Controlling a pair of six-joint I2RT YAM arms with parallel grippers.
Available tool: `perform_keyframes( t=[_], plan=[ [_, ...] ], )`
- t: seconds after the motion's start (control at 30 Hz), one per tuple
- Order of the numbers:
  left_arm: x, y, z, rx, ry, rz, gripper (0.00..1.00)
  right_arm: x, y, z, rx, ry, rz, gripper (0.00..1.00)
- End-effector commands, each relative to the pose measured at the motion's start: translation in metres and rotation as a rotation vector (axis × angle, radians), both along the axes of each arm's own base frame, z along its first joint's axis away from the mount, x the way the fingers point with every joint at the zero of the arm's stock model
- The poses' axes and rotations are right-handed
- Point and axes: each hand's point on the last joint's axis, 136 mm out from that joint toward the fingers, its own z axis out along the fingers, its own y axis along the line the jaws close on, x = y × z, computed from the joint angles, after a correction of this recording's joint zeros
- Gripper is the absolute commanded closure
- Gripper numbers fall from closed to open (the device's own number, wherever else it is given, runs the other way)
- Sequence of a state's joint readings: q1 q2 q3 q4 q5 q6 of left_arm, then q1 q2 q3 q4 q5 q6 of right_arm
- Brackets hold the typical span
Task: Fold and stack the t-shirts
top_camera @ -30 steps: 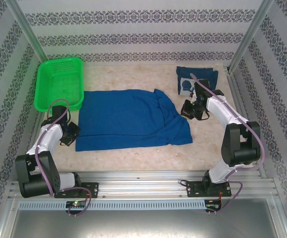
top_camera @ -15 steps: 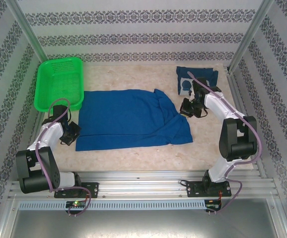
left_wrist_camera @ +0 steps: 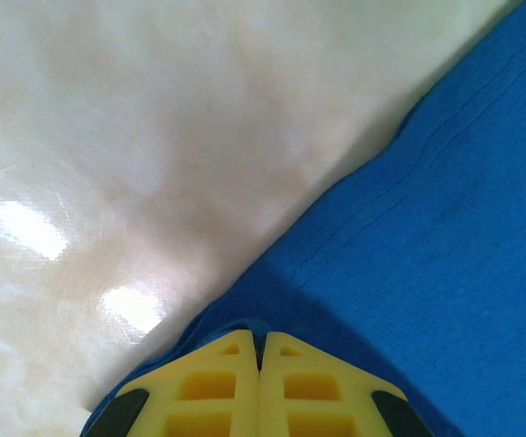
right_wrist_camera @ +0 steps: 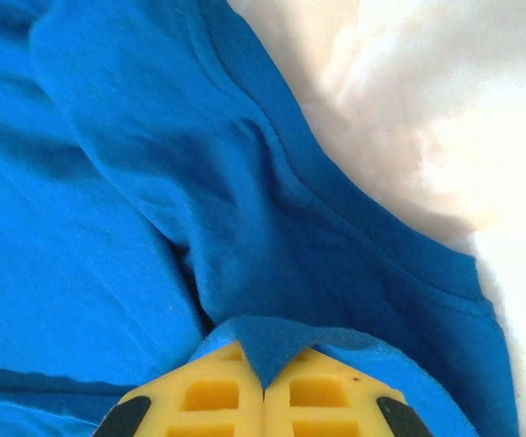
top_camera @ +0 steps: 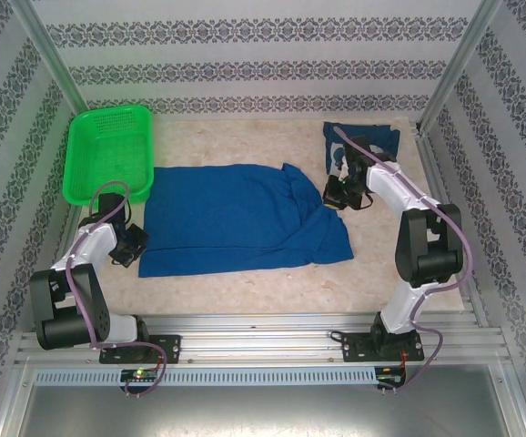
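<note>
Item 1, spread t-shirt (top_camera: 236, 218): royal blue. I see it laid flat across the middle of the table (top_camera: 245, 282) in the overhead view, plain side up. Its left part is smooth. Its right part is rumpled, with a flap turned over near the upper right corner. On my left wrist feed a stitched hem runs diagonally from lower left to upper right, with bare table above it. On my right wrist feed there are thick folds and a seamed edge.

Item 2, folded t-shirt (top_camera: 379, 138): the same blue, a small bundle at the upper right of the overhead view, partly behind the right arm. It lies well apart from the green mesh basket (top_camera: 110, 155) at upper left.

Item 3, left gripper (left_wrist_camera: 261, 339): it sits at the shirt's lower left corner (top_camera: 128, 246). The yellow fingers (left_wrist_camera: 213, 382) are pressed together, with a small hump of the spread t-shirt's edge caught at their tips.

Item 4, right gripper (right_wrist_camera: 265, 360): it sits at the shirt's upper right edge (top_camera: 334, 193). The fingers (right_wrist_camera: 327, 391) are closed flush, pinching a fold of the spread t-shirt that drapes over the tips.
</note>
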State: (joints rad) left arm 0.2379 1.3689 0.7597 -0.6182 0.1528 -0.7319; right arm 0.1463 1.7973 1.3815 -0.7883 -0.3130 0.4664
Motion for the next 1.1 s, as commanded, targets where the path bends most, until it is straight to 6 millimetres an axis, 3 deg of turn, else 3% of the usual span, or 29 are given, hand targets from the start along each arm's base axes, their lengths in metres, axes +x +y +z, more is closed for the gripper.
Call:
perform_keyframes(
  t=[0.0, 0.13, 0.17, 0.23, 0.33, 0.47, 0.6, 0.7, 0.77, 0.9, 1.07],
  plan=[
    [0.007, 0.009, 0.004, 0.036, -0.016, -0.009, 1.00, 0.008, 0.005, 0.005, -0.021, -0.013, 0.030, 1.00],
    [0.007, 0.010, 0.003, 0.041, -0.015, -0.005, 1.00, 0.014, 0.009, 0.004, -0.024, -0.011, 0.040, 1.00],
    [0.007, 0.010, 0.004, 0.042, -0.015, -0.003, 0.95, 0.015, 0.010, 0.002, -0.025, -0.008, 0.044, 1.00],
    [0.008, 0.010, 0.005, 0.042, -0.022, -0.001, 0.81, 0.016, 0.011, 0.000, -0.029, 0.000, 0.047, 1.00],
    [0.010, 0.009, 0.012, 0.039, -0.051, 0.008, 0.50, 0.016, 0.011, -0.005, -0.034, 0.009, 0.048, 0.96],
    [0.015, 0.006, 0.033, 0.019, -0.102, 0.021, 0.29, 0.019, 0.010, 0.009, -0.021, -0.026, 0.040, 0.64],
    [0.008, 0.000, 0.053, -0.005, -0.126, 0.027, 0.18, 0.006, 0.000, 0.038, -0.018, -0.081, 0.021, 0.37],
    [-0.010, -0.006, 0.061, -0.017, -0.123, 0.041, 0.15, -0.021, -0.018, 0.050, -0.008, -0.083, -0.033, 0.28],
    [-0.024, -0.010, 0.060, -0.026, -0.110, 0.049, 0.14, -0.045, -0.029, 0.047, 0.018, -0.050, -0.074, 0.27],
    [-0.046, -0.019, 0.039, -0.067, -0.052, 0.064, 0.15, -0.092, -0.042, 0.023, 0.070, 0.037, -0.150, 0.28],
    [-0.056, -0.023, 0.015, -0.089, 0.005, 0.072, 0.21, -0.113, -0.038, -0.011, 0.108, 0.108, -0.167, 0.34]
  ],
)
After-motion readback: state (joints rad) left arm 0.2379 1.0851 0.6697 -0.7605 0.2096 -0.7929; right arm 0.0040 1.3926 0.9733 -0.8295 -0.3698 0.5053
